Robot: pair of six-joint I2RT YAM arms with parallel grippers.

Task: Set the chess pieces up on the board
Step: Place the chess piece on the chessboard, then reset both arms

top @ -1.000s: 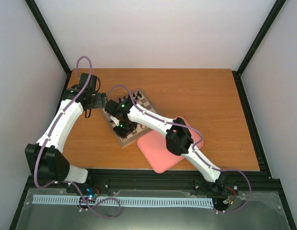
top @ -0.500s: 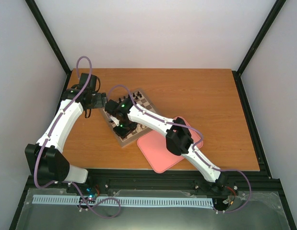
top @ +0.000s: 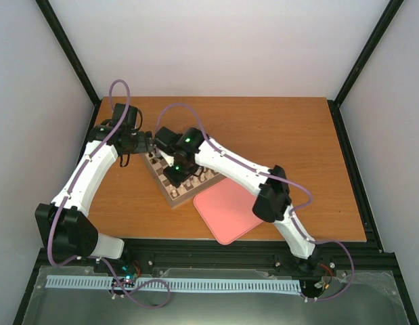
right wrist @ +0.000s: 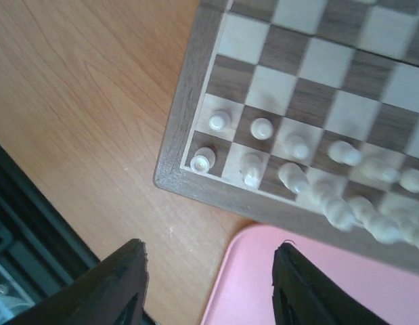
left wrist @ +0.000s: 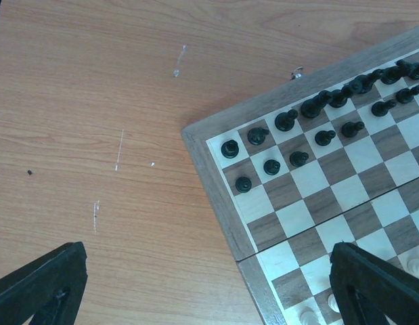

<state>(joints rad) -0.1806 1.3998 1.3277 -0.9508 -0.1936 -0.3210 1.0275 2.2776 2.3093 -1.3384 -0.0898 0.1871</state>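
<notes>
Cream-coloured tiny wooden chess pieces (right wrist: pixel 262 127) stand in two rows along one edge of the brown-and-cream checkered wooden board (right wrist: pixel 184 115) (farther ones blur), which lies on the tabletop (right wrist: pixel 74 101) beside a pink tray (right wrist: pixel 371 298). The right end effector (right wrist: pixel 208 284) hovers over that corner, jaws wide, holding nothing. The left end effector (left wrist: pixel 209 284) likewise gapes empty.

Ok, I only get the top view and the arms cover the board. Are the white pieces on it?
Observer: Yes. The right wrist view shows pale pieces in two rows along the board edge beside the tray.
Operator: Is the right hand holding one?
Observer: No, the right hand is open and empty.
Operator: And the black ones?
Observer: The left wrist view shows black pieces in two rows along the opposite edge.
</notes>
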